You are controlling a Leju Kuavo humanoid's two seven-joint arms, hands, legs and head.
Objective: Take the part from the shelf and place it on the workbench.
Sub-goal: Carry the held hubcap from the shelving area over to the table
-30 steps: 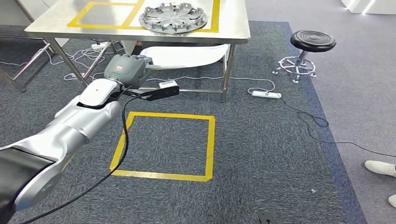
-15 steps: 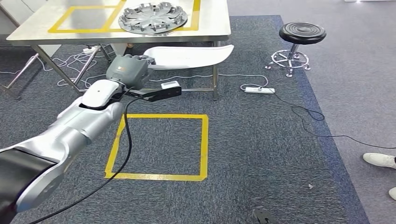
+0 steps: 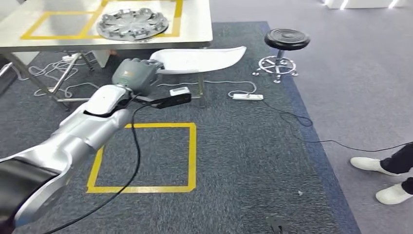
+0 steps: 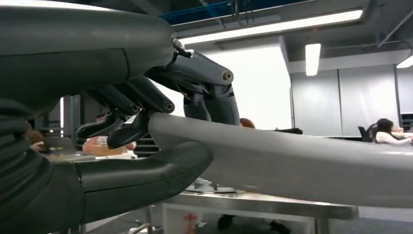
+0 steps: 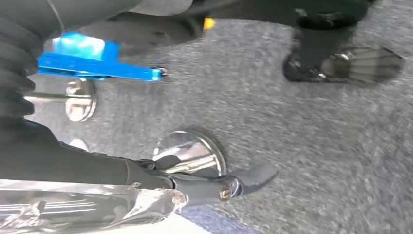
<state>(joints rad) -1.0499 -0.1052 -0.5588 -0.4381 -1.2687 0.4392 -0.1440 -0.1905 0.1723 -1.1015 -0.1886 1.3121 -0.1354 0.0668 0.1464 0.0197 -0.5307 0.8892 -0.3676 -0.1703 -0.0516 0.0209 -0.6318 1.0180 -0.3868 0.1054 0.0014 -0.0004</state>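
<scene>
Left robot hand carries the part toward the tabletop ahead.

The long, pale-grey curved plastic part (image 3: 199,59) is gripped at one end by the left robot hand (image 3: 135,74), its long axis running out to the robot's right, just short of the steel tabletop (image 3: 195,27), which lies ahead and to the left and bears a round silver wheel cover (image 3: 132,23). The left wrist view shows thumb under, fingers (image 4: 146,97) over the part; the head view hides them. The right robot hand's (image 5: 214,185) state I cannot tell.
</scene>
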